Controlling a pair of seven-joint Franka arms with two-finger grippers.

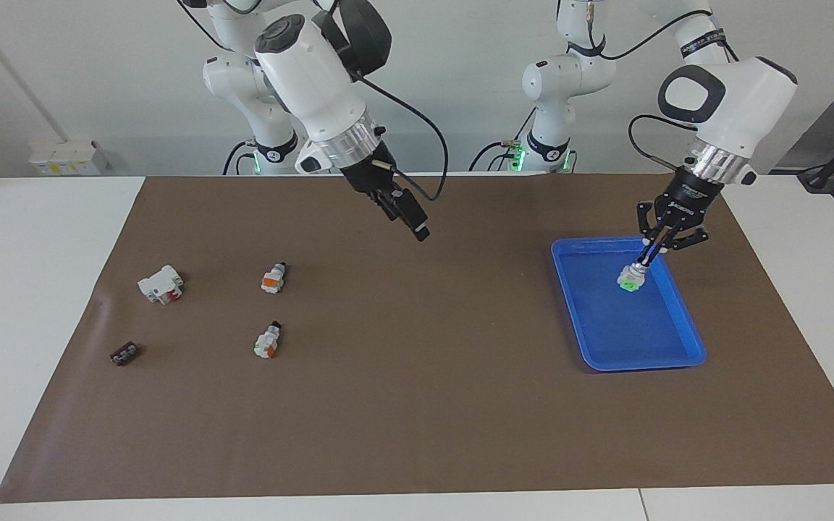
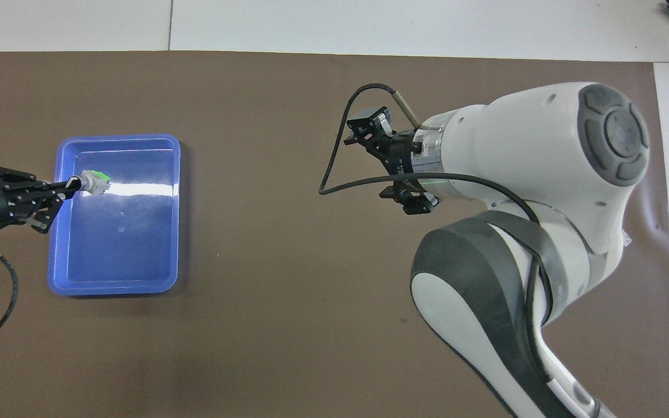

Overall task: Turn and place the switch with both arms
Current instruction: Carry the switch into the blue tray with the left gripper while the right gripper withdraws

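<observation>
Facing view: switch [image 1: 630,278] held above tray [image 1: 667,356].

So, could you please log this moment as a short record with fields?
left gripper: over the blue tray, shut on the switch
held switch: green face showing, high over the tray floor; not touching it
right gripper: raised over bare mat, holding nothing
other switches: two on the mat toward the right arm's end
also there: white block with red, small black block

Three switches show: one [image 1: 631,278] over the blue tray [image 1: 667,358], two [image 1: 273,278] [image 1: 267,341] lying well apart from the tray. One larger white block [image 1: 161,284] and one small black block [image 1: 124,354] lie farther still from that single tray.
</observation>
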